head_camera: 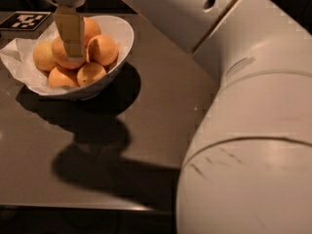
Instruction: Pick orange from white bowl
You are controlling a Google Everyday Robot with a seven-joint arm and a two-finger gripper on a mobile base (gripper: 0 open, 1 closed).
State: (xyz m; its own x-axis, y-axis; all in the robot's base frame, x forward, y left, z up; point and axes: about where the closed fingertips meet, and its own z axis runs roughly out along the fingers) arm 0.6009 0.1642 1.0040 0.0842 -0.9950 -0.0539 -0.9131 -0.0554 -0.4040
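Note:
The white bowl (123,39) stands at the table's far left, lined with crinkled white paper and holding several oranges. The biggest-looking orange (60,58) lies in the middle of the pile. My gripper (72,51) hangs down at a tilt from the top left into the bowl. Its tan tip is in front of that orange and covers part of it. I cannot tell whether it touches or holds it. Other oranges lie to the right (103,49), left (43,56) and front (90,73).
A black-and-white marker tag (24,20) lies on the brown table (161,106) behind the bowl. My arm's large white link (248,145) fills the right foreground and hides the table's right side. The table's front edge (87,206) is near.

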